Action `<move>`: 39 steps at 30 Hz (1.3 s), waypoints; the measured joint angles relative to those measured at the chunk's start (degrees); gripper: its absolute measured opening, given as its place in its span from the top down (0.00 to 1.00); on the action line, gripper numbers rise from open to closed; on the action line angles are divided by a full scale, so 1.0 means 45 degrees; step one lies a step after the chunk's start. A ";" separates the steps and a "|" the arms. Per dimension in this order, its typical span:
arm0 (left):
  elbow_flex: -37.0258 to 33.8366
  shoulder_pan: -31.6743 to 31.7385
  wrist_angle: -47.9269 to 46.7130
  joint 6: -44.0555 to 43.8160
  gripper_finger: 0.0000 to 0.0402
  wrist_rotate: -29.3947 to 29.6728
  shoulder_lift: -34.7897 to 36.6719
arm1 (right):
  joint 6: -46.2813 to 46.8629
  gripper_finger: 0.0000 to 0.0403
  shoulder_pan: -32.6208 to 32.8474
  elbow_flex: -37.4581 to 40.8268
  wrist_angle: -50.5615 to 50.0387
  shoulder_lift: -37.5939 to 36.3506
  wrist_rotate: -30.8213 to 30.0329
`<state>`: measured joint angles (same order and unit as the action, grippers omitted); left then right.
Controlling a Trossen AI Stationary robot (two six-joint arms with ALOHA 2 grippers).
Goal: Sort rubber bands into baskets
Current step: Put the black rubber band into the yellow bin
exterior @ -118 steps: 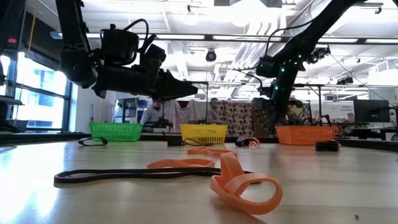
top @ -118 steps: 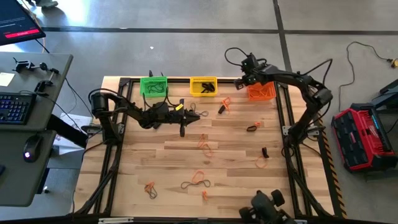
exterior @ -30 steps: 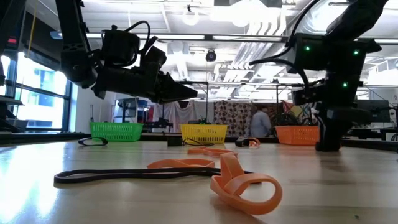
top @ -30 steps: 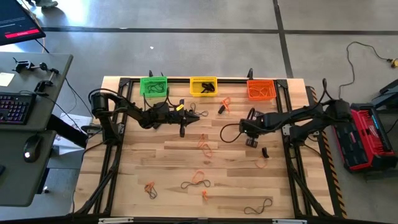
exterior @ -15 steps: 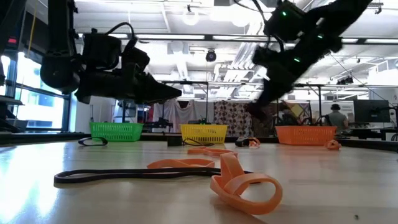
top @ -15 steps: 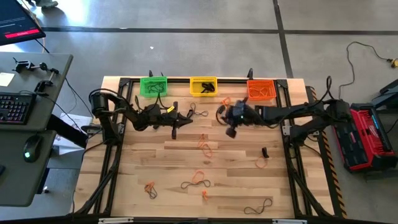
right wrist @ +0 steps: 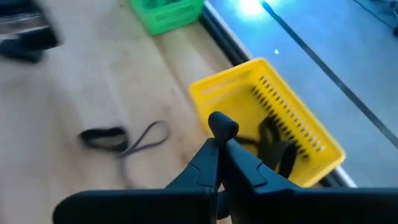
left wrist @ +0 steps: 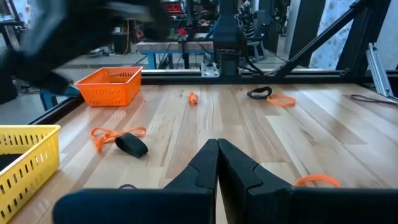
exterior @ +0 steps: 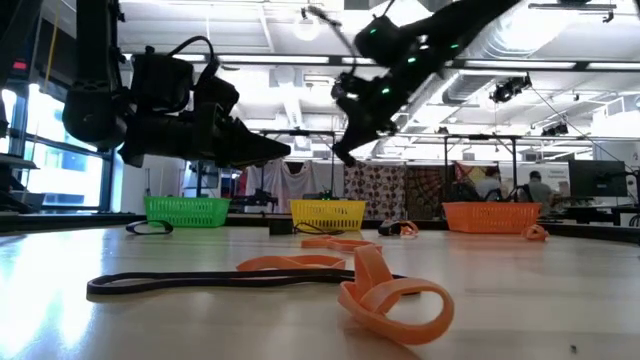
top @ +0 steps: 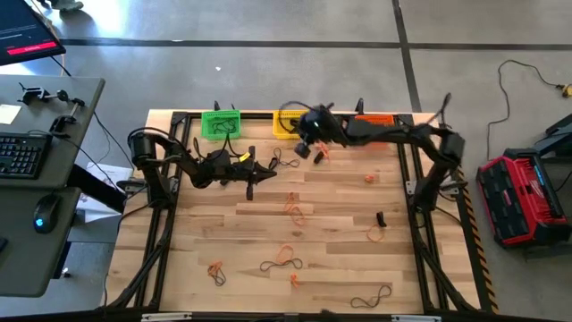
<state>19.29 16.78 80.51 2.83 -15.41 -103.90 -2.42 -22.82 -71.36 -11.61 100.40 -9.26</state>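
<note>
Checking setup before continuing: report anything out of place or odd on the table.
Nothing looks damaged. Loose rubber bands lie scattered across the table, unsorted. The green basket, yellow basket and orange basket sit upright in a row along the far edge.

Evenly and brightly lit from overhead, ceiling strip lights (exterior: pixel 420 68) glaring white toward 12 o'clock in the low view, only soft shadows on the table (top: pixel 331 241). Motion blur smearing the right arm (exterior: pixel 420 45) in the low view and the upper portion of the right wrist view. Bluish glare on the floor (right wrist: pixel 261 6) toward 1 o'clock there.
</note>
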 joint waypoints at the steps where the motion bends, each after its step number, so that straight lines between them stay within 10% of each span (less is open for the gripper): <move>1: 0.0000 0.0000 0.0000 -0.0004 1.00 0.0003 0.0000 | -0.0041 1.00 -0.0194 -0.0527 -0.0282 0.0380 0.0124; 13: 0.0000 0.0000 -0.0019 -0.0004 1.00 0.0040 0.0000 | 0.0530 1.00 -0.1893 -0.4574 -0.3213 0.3828 0.1391; 39: 0.0000 0.0000 -0.0037 0.0079 1.00 0.0037 0.0000 | 0.0234 0.73 -0.2349 -0.4626 -0.4198 0.4362 0.1528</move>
<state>19.29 16.78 80.34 3.18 -15.25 -103.90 -1.36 -33.39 -92.18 -30.50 120.03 -2.39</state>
